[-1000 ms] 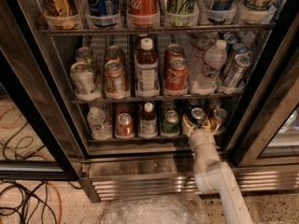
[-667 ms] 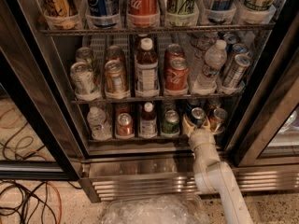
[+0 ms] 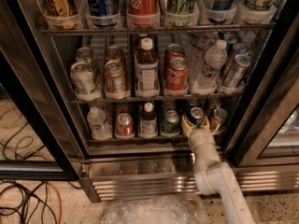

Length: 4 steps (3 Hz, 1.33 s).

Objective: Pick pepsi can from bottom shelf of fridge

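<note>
The fridge (image 3: 140,178) stands open in the camera view, with three wire racks of drinks. The bottom shelf (image 3: 133,138) holds a row of small drinks in pale cups. The pepsi can (image 3: 196,114), dark blue with a silver top, stands second from the right in that row. My gripper (image 3: 196,124) reaches in from the lower right on its white arm. Its pale fingers (image 3: 186,125) sit on both sides of the can, closed against it. The can stands upright on the shelf.
On the bottom shelf a green can (image 3: 171,122) stands just left of the pepsi can and a copper can (image 3: 218,118) just right. A brown bottle (image 3: 148,120), a red can (image 3: 124,124) and a water bottle (image 3: 98,122) stand further left. Clear plastic (image 3: 149,211) and cables (image 3: 28,204) lie on the floor.
</note>
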Motion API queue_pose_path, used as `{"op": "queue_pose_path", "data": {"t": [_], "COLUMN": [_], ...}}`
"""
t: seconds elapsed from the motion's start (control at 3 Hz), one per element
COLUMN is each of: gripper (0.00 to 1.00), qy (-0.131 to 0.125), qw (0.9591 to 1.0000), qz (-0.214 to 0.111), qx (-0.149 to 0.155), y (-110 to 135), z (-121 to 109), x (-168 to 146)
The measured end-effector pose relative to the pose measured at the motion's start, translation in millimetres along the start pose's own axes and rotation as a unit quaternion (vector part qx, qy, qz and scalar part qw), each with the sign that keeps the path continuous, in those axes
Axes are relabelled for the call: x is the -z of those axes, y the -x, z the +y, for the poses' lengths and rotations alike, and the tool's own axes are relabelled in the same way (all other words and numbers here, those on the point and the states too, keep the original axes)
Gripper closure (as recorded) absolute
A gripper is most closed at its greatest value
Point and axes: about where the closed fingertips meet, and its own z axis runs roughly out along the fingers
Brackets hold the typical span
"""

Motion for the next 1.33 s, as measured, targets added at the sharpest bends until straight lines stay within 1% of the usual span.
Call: {"op": "queue_pose_path", "data": {"t": [0.33, 0.67, 1.0, 1.33], "gripper": [1.0, 1.0, 1.0, 1.0], "qy": [0.011, 0.029, 0.058, 0.105], "qw": [0.9999, 0.9993, 0.9978, 0.9937], "qz": [-0.01, -0.016, -0.008, 0.007], "qx": [0.007, 0.018, 0.03, 0.04], "y": [16.9, 32.7, 43.7, 54.2], "z": [4.2, 7.5, 10.4, 19.5], "x": [8.2, 19.5, 35.8, 53.0]}}
